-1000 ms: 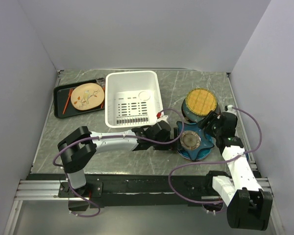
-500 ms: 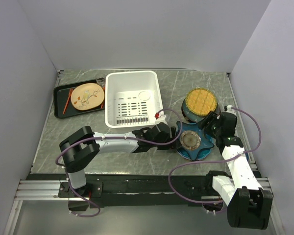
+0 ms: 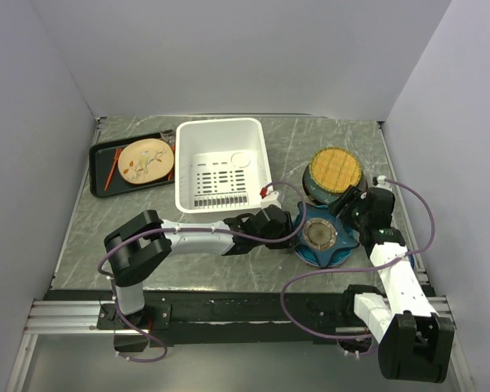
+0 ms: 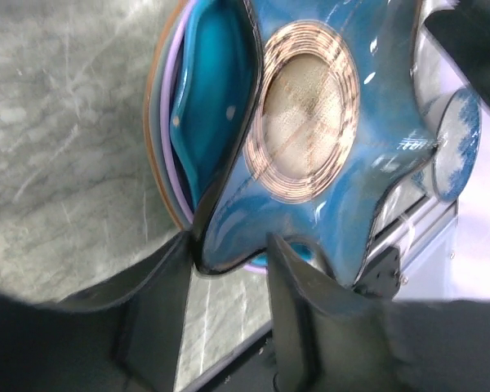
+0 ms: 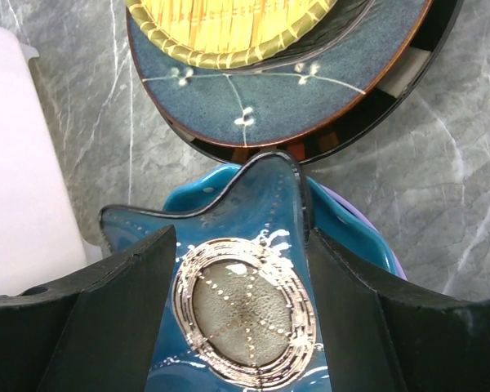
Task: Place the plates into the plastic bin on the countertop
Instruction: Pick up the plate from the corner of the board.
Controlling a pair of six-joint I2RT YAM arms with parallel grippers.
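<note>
You're looking down on the countertop point(image 3: 310, 147), grey-green and veined, running wall to wall. On it, back left of centre, stands the plastic bin point(image 3: 180, 167), its slotted floor showing. Left of the bin lies a black tray point(image 3: 100, 163) carrying a tan plate point(image 3: 145, 158).

Off to the right, well apart from the bin, your plates sit in two piles. The farther pile is a large dark teal plate point(image 5: 310, 90) with the yellow woven plate point(image 3: 336, 167) on top. Just in front of it, edges nearly meeting, is the second pile: the blue star-shaped plate point(image 3: 320, 237) uppermost, a teal plate point(image 4: 208, 98) under it, then lavender and orange rims peeking out below.

Now your arms. The left gripper point(image 4: 230, 242) is at the star's near-left point, with that tip between its fingers point(image 4: 155, 302). You can't tell whether they've clamped on it. The right gripper point(image 5: 241, 235) is over the star's far point, fingers spread wide on either side, nothing grasped.
</note>
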